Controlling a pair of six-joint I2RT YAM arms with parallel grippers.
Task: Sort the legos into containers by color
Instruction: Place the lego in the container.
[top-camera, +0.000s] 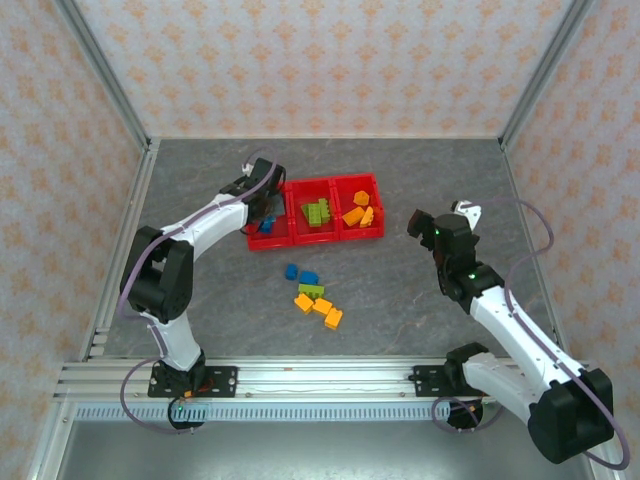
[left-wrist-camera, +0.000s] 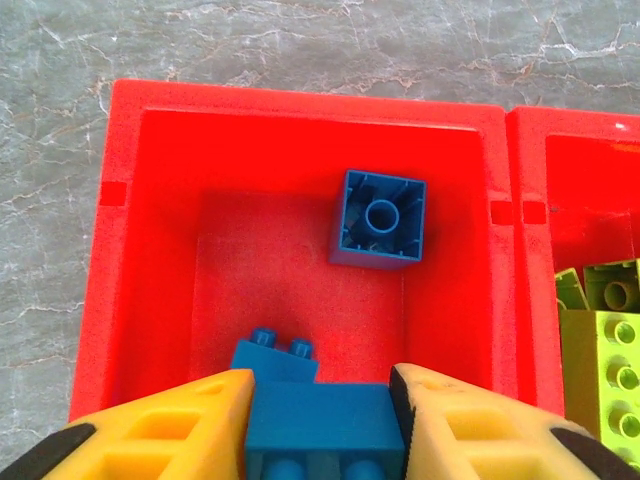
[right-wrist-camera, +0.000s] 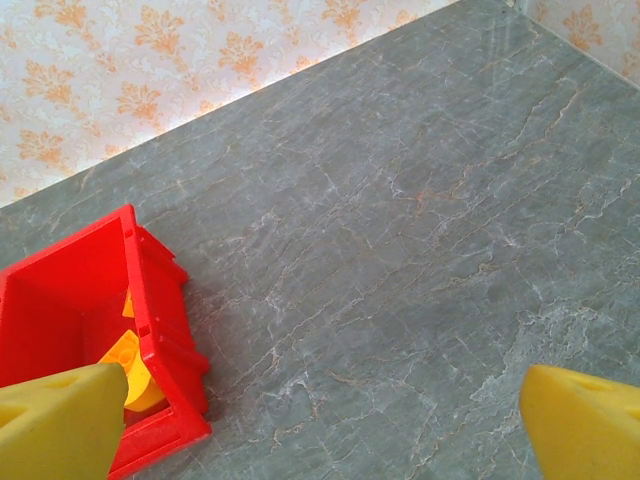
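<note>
1. The left tool (left-wrist-camera: 320, 425) hangs over the left bin (left-wrist-camera: 150, 250) of the red tray. Its yellow fingers (left-wrist-camera: 190, 420) press both sides of a blue brick (left-wrist-camera: 320, 440).
2. In that bin an upturned blue brick (left-wrist-camera: 378, 218) lies toward the far wall. A studded blue piece (left-wrist-camera: 275, 358) sits just beyond the held brick; I cannot tell whether they touch.
3. The middle bin (top-camera: 315, 240) holds green bricks (top-camera: 317, 213). The right bin (top-camera: 360, 238) holds orange bricks (top-camera: 358, 214).
4. Loose bricks (top-camera: 315, 295) lie clustered on the counter (top-camera: 400, 290) just in front of the tray: two blue, one green, three orange.
5. The right tool (top-camera: 440, 215) is spread wide and grips nothing. It sits over bare counter, right of the tray and apart from it.
</note>
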